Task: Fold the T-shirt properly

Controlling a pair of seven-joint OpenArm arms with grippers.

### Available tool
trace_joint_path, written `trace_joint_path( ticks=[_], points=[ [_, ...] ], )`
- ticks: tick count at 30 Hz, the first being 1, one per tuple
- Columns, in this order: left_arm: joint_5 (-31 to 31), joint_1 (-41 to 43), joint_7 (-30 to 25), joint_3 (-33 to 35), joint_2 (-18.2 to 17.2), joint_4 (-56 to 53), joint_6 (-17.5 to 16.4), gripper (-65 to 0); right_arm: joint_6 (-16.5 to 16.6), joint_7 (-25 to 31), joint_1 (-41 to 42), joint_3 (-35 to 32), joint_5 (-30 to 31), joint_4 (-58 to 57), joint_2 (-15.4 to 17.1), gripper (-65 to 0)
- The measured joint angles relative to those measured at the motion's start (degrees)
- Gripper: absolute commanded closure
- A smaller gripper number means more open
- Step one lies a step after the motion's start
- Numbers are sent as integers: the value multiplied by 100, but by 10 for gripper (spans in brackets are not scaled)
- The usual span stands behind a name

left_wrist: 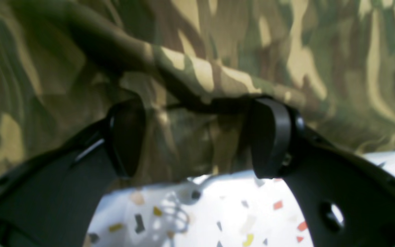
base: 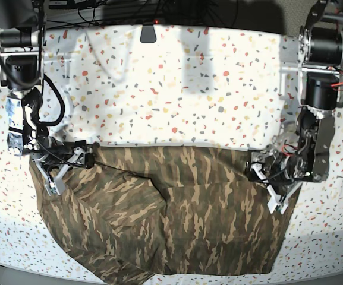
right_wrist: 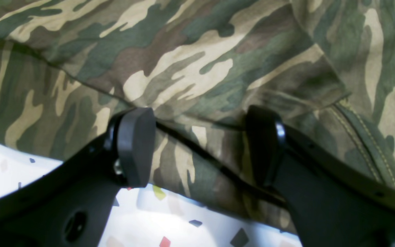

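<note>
Green, brown and tan cloth covers most of what I see: the T-shirt lies spread on the white speckled table, along the edge of the table nearest the base camera. Its top edge runs straight across between my two arms, and the lower part bunches into soft folds and a raised crease near the middle.

My left pincer sits at one top corner of the T-shirt, on the right side in the base view. Its two black fingers stand wide apart. A fold of the cloth lies right at the fingertips, and more cloth shows between them, but they are not squeezing it.

My right pincer sits at the other top corner of the T-shirt, on the left side in the base view. Its fingers are spread wide too, with cloth lying between them and a stitched seam just beside one finger. It grips nothing.
</note>
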Motion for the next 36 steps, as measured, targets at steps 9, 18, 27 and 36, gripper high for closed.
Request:
trace_joint_path(
  ticks=[9,18,27,36],
  points=[
    [553,-111,-214,0,2,-151,-4,-446,0,-2,11,-2,7,0,2,-416],
    [608,-232,-1086,-7,17,-1235,-48,-446,0,-9,13,-2,24,0,0,-416],
    [542,-188,-1121,-7,15,-1255,-48,-446,-2,-153,42,-2,24,0,-2,-416],
    [498,153,-1937,-28,2,-1193,-66,-446,-2,-63,11,-2,24,0,-11,-416]
  ],
)
